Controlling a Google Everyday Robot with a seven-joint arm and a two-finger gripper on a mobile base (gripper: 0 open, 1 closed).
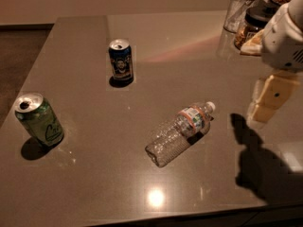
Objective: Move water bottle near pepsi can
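The water bottle lies on its side near the middle of the grey table, its white cap pointing to the upper right. The pepsi can stands upright at the far left-centre, well apart from the bottle. My gripper hangs above the table at the right edge, to the right of the bottle's cap and clear of it. Its cream fingers stand wide apart and hold nothing. Its shadow falls on the table below it.
A green can with white script stands upright at the left front. A clear glass tumbler and a dark-lidded jar stand at the far right corner, behind my arm. The table's front edge runs along the bottom.
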